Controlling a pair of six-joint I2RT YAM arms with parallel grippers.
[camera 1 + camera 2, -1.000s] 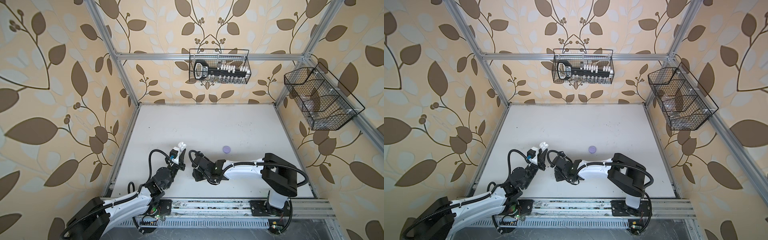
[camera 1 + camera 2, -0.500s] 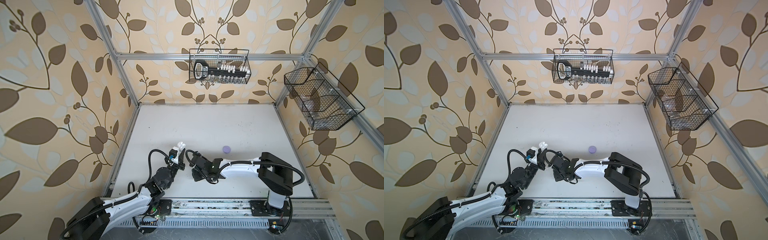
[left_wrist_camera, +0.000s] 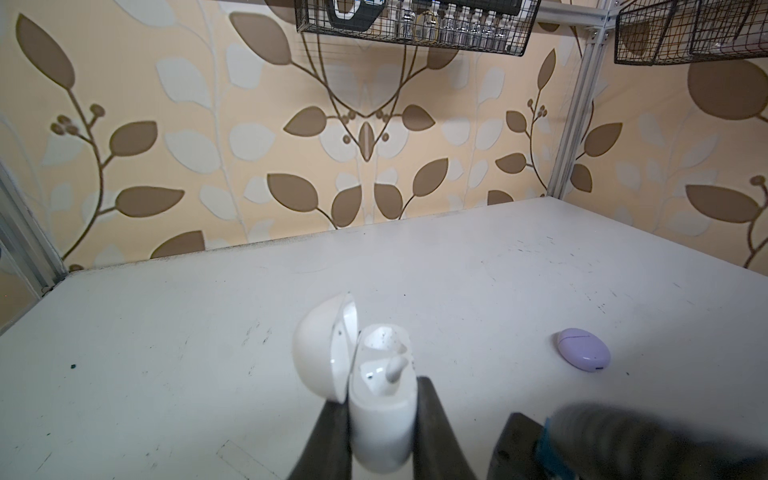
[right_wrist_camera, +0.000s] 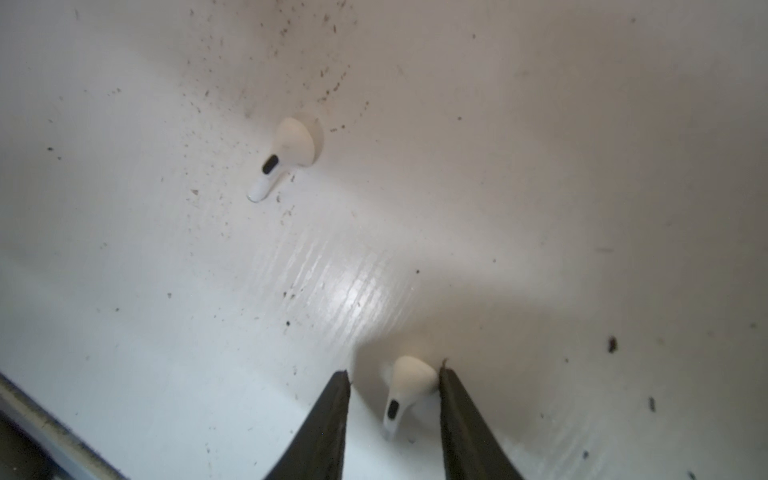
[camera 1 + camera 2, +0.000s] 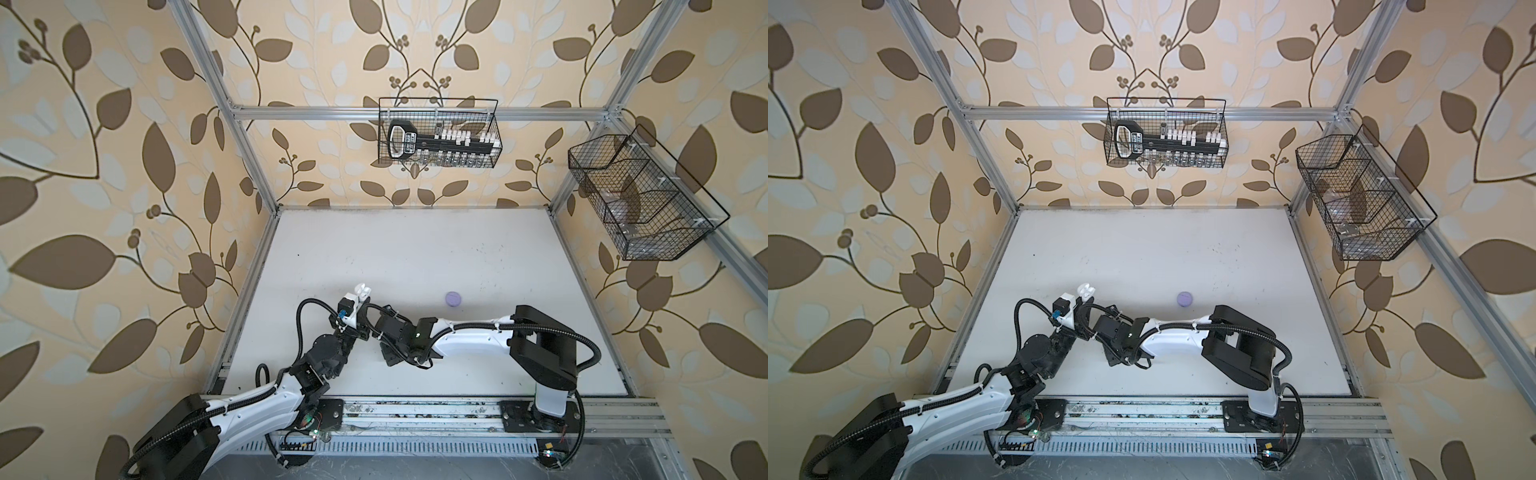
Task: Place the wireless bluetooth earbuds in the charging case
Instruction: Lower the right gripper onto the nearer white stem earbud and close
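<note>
between the right claw's (image 4: 394,370) tips lies a white earbud (image 4: 412,384)

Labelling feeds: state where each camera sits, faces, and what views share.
Top views: overhead, looking down at the table; left arm and right arm show.
Left wrist: faces the back wall; jaws clamp the open white charging case.
Right wrist: looks down at the table; jaws straddle a white earbud.
Shared: lavender case, left wrist and top views.

light: bright, even | glare: table (image 4: 357,291) (right wrist) | blur: fingers (image 3: 438,436) | edges: bowed
</note>
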